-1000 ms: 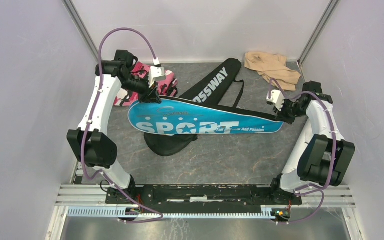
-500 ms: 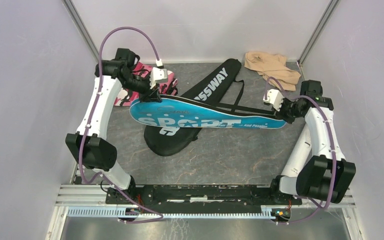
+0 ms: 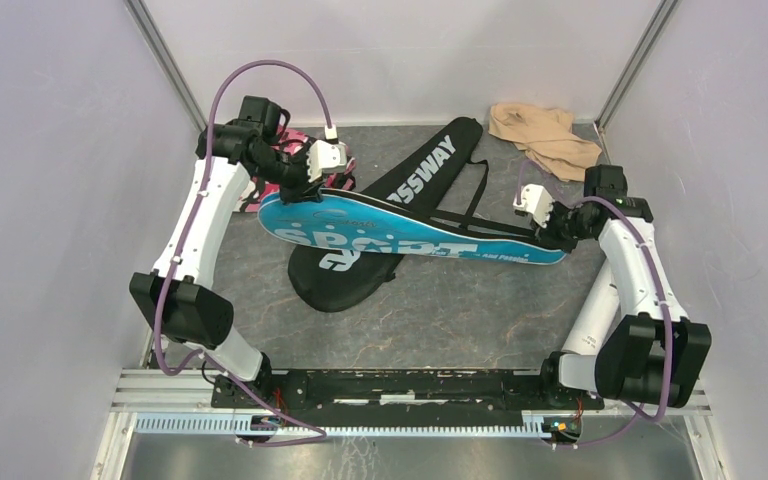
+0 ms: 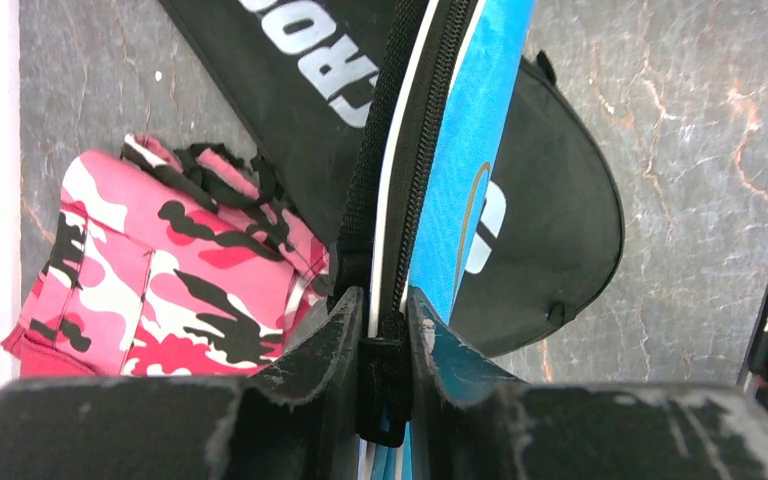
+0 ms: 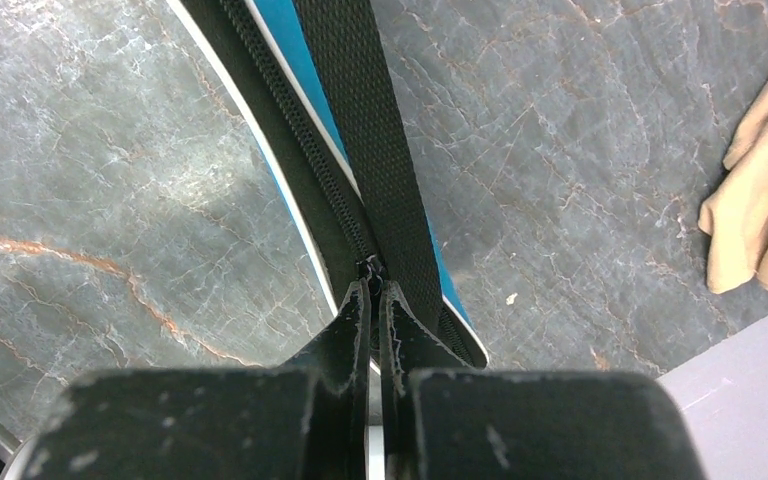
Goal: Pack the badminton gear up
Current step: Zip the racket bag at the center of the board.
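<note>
right claw (image 5: 375, 290) pinching blue cover (image 5: 300, 70), beige cloth (image 5: 760, 220) lying on table

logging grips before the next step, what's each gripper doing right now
Left gripper: closed on the blue cover, at its zippered edge.
Right gripper: closed on the blue cover, at its narrow end.

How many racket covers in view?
2. Blue SPORT cover: clamped at its ends by the left gripper and right gripper. Black CROSSWAY cover: flat on the table, partly under the blue one. No others visible.
</note>
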